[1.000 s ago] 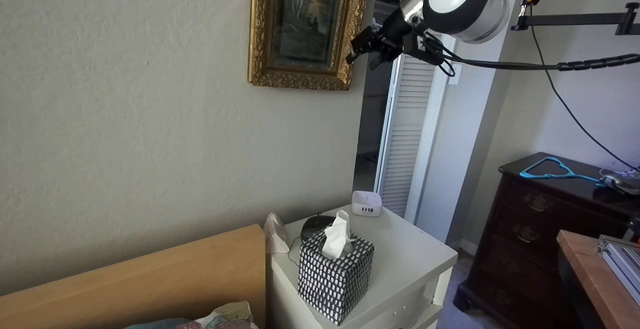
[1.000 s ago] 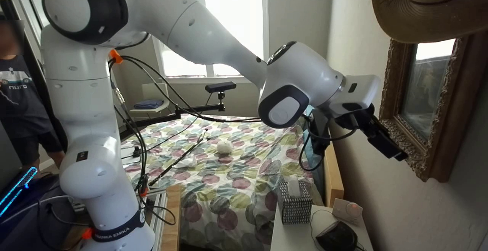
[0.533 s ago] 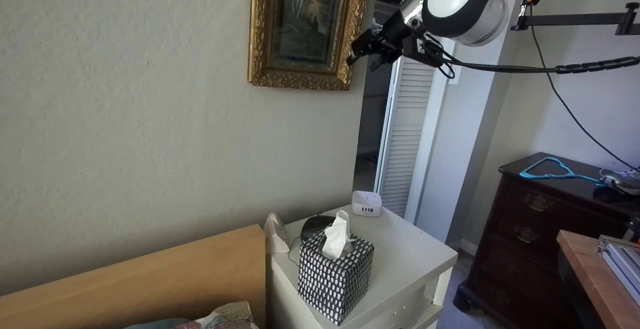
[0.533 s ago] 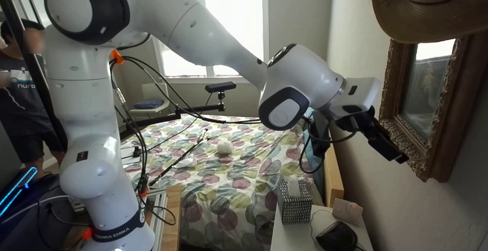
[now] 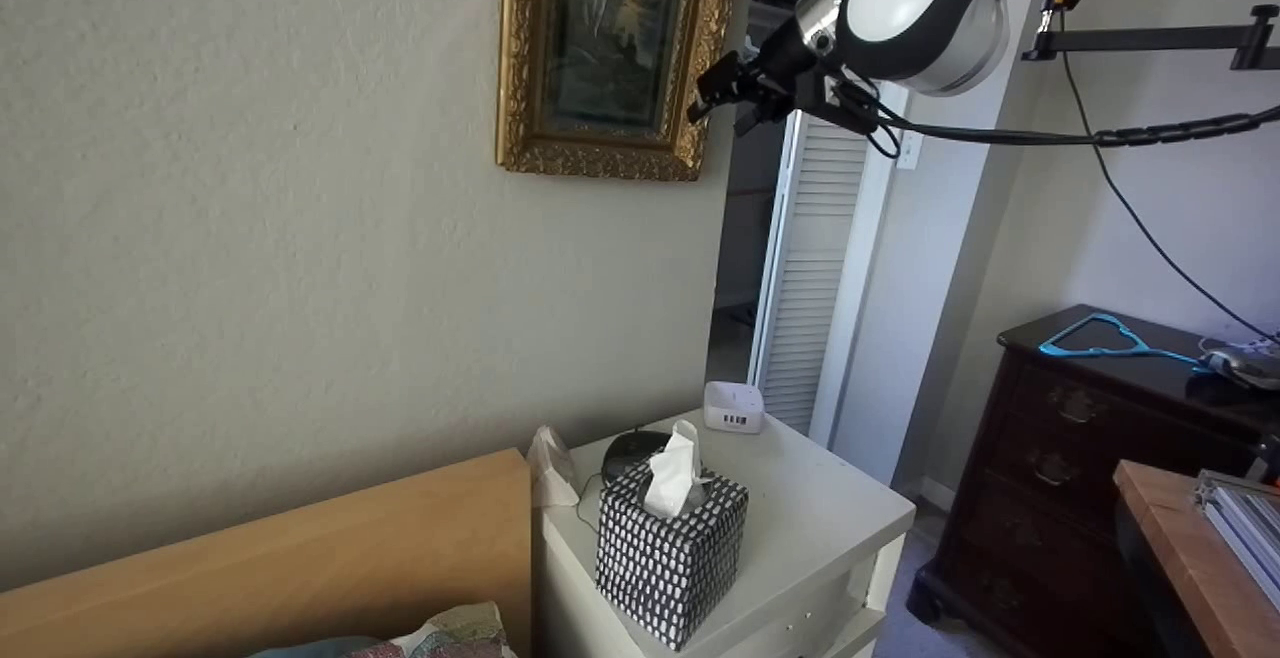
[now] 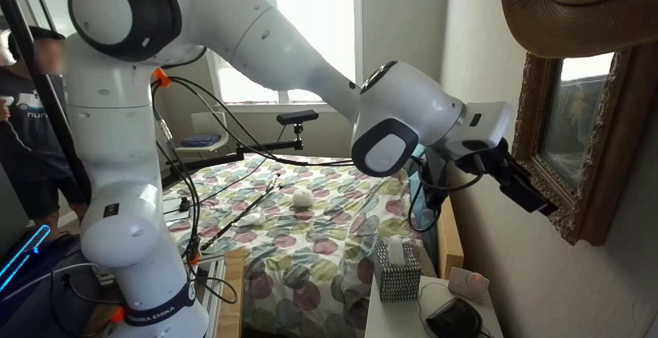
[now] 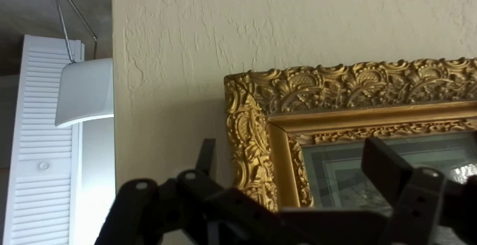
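Picture (image 5: 615, 43) in a carved gold frame (image 7: 357, 88) hangs on the pale wall (image 5: 300, 258), close to where the wall ends. The end effector (image 7: 293, 157) hovers at the lower corner nearest the louvered door (image 5: 812, 278), its two fingers (image 7: 384, 166) spread wide apart. In the wrist view, part of the frame shows through the gap between them; one fingertip appears over bare wall just beside the frame, the other over the glass. Whether either finger touches anything cannot be told.

Behind it the robot arm (image 6: 280, 45) stretches across the room. In an exterior view a brown hat (image 6: 581, 14) hides the frame's upper part.

Well below stands a white nightstand (image 5: 810, 498). It carries a black-and-white tissue box (image 5: 672, 548) with a tissue (image 5: 677, 468) poking out, a dark rounded device (image 6: 455, 320) near it, and a small white box (image 5: 733, 408) close to the wall. Next to the nightstand is a wooden headboard (image 5: 400, 528), and the bed (image 6: 308, 235) wears a dotted cover with a white ball (image 6: 303, 198) on it.

Farther off, a blue hanger (image 5: 1100, 351) lies on a dark dresser (image 5: 1060, 428). A person (image 6: 25, 148), face blurred, stands beyond the arm's base. A chair (image 6: 208, 122) holding folded blue cloth (image 6: 200, 140) sits near the bright window (image 6: 316, 35).
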{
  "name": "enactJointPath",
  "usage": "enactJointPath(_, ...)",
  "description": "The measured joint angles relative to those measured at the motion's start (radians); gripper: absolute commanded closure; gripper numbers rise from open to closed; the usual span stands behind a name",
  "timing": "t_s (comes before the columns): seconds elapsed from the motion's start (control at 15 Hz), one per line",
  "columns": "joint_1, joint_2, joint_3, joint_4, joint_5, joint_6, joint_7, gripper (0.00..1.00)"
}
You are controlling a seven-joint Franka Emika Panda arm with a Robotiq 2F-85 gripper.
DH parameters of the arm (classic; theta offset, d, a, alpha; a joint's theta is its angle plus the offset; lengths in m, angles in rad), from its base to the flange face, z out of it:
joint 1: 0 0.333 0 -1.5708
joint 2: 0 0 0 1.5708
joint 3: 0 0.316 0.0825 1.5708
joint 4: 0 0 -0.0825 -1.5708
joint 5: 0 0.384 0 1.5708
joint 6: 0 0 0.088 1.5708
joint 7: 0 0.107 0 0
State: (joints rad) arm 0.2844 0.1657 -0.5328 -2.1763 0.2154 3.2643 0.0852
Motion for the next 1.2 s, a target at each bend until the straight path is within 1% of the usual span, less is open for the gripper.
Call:
enactJointPath(0.4,-0.001,0.054,-0.013,0.074,0.007,0.013,0.018,0.00)
enactJointPath(0.53,-0.001,0.069,-0.018,0.092,0.009,0.013,0.028,0.04)
enactJointPath(0.6,-0.001,0.076,-0.021,0.100,0.010,0.013,0.033,0.02)
enactJointPath(0.67,-0.002,0.083,-0.025,0.108,0.011,0.014,0.038,0.03)
enactJointPath(0.73,-0.002,0.090,-0.029,0.115,0.013,0.014,0.043,0.13)
enactJointPath(0.8,-0.002,0.095,-0.032,0.120,0.014,0.014,0.046,0.16)
enactJointPath(1.0,-0.002,0.107,-0.042,0.134,0.017,0.015,0.055,0.32)
enactJointPath(1.07,-0.002,0.111,-0.045,0.138,0.017,0.015,0.060,0.30)
enactJointPath(1.2,-0.002,0.116,-0.048,0.143,0.017,0.015,0.069,0.30)
